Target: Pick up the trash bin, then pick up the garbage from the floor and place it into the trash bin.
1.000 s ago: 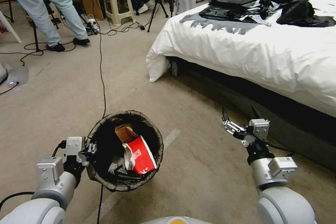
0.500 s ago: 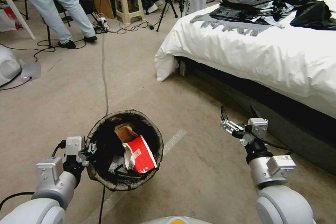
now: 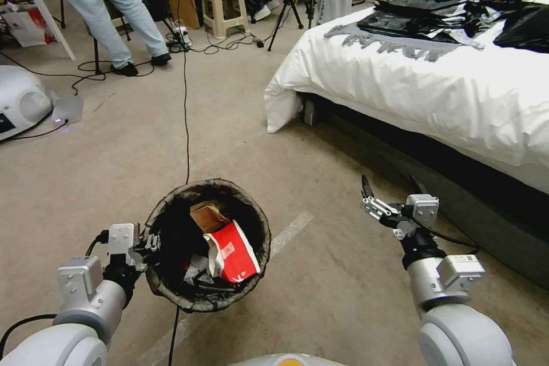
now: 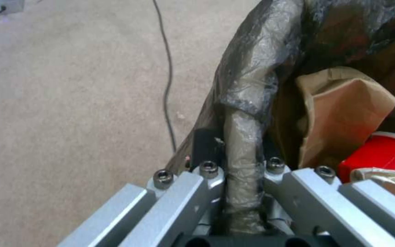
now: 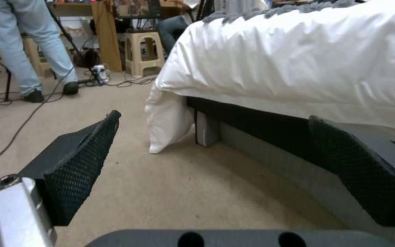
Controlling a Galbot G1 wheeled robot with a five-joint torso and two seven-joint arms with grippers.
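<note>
A beige carpeted floor (image 3: 114, 148) is seen, crossed by a thin black cable (image 3: 185, 103) and a pale strip of tape, with a bed (image 3: 434, 86) under white, softly creased bedding to the right of the right gripper and dark clothes and bags piled on top.

The trash bin (image 3: 171, 286) is held directly against the left gripper (image 3: 150, 242), on its right side, lifted low in front of the robot. Its rim, wrapped in a crinkled, glossy dark bag, is clamped between the metal fingers (image 4: 183, 192) of the left gripper (image 4: 243, 178), one finger outside the wall and one inside. Inside the round bin, garbage is packed: a smooth red-and-white carton (image 3: 234, 251), a creased brown paper bag (image 3: 207, 217) behind it, and crumpled white tissue (image 3: 197, 267). In the left wrist view the brown paper bag (image 4: 344, 109) and the red carton (image 4: 380, 154) are seen just past the gripped rim.

The left arm is bent low, forearm reaching forward. The right gripper (image 3: 389, 194) is held out ahead of a raised, bent right arm, well apart from the bin, its black textured pads (image 5: 83, 164) spread wide with nothing between them.
</note>
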